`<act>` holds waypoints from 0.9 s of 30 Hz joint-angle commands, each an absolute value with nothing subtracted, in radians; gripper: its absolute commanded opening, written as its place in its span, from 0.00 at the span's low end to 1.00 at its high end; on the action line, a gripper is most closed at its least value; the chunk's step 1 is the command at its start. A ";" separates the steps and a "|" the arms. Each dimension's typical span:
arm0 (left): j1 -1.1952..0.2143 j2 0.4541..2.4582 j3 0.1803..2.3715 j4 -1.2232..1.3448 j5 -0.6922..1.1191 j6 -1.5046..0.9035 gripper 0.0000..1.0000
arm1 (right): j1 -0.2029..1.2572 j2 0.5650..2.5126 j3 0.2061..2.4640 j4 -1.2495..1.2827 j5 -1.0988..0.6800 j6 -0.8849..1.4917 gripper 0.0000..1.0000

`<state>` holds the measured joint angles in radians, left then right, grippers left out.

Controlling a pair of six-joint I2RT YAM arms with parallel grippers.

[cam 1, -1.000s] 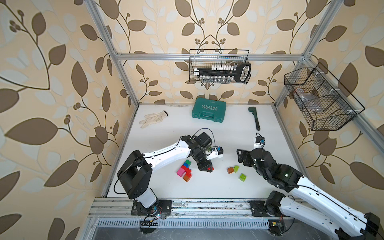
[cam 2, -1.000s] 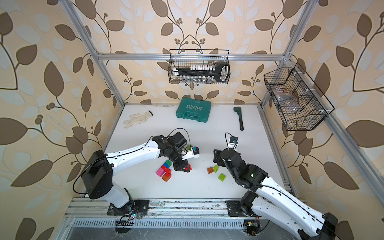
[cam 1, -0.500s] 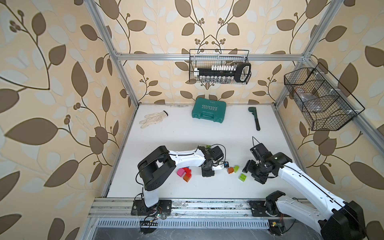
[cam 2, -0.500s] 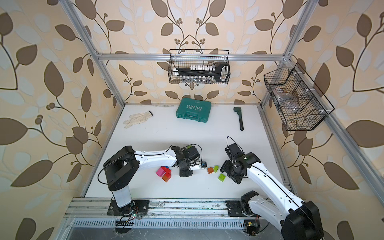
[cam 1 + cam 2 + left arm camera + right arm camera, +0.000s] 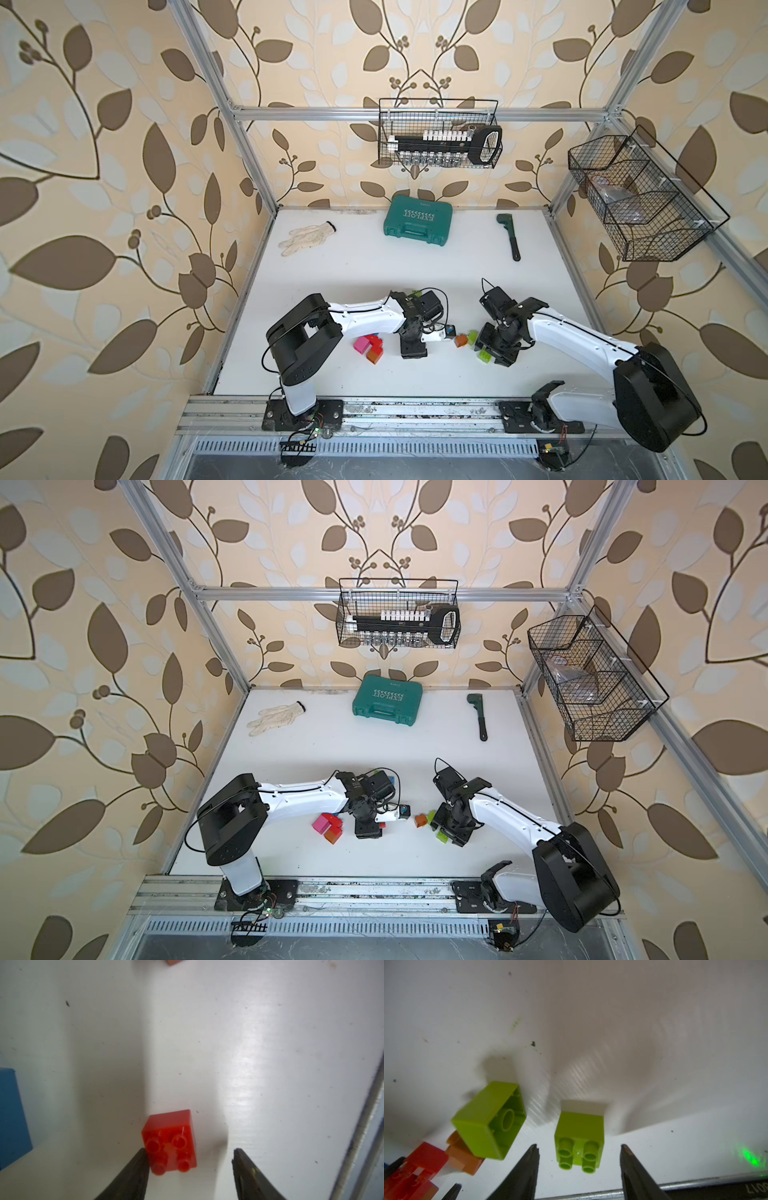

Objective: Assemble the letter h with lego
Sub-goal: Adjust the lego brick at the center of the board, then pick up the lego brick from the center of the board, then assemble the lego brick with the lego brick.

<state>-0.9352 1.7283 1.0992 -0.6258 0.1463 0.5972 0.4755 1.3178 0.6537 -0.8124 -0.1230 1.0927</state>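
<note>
Right pincer [image 5: 579,1145] is held part-open astride a small lime studded plastic brick [image 5: 579,1138] on the white bench [image 5: 612,1022], gaps left both sides. Left pincer [image 5: 189,1149] is spread; a small red studded brick [image 5: 169,1142] is touched by one finger [image 5: 133,1172] only. A pink-red-orange brick cluster [image 5: 370,347] is seen beside the left arm. A teal plastic case [image 5: 417,220] is set at the far edge.
</note>
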 commanded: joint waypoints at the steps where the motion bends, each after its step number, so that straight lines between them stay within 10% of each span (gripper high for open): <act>1: -0.869 1.645 1.118 -0.701 0.240 0.597 0.68 | 0.486 1.356 0.656 -0.788 -0.078 1.084 0.45; 7: -0.667 1.553 1.131 -0.754 0.415 0.572 0.69 | 0.508 1.376 0.668 -0.802 -0.045 1.054 0.28; 13: -0.405 1.450 1.068 -0.674 0.468 0.502 0.99 | 0.594 1.320 0.760 -0.960 0.020 0.989 0.27; 27: 0.078 1.459 0.906 -0.291 0.301 0.280 0.99 | 0.930 1.701 1.322 -1.047 0.009 0.770 0.28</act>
<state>0.0750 1.4937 0.9504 -0.4232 0.3714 0.3275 0.9131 1.6184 1.2617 -1.0267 0.0109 0.8211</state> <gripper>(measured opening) 0.989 0.287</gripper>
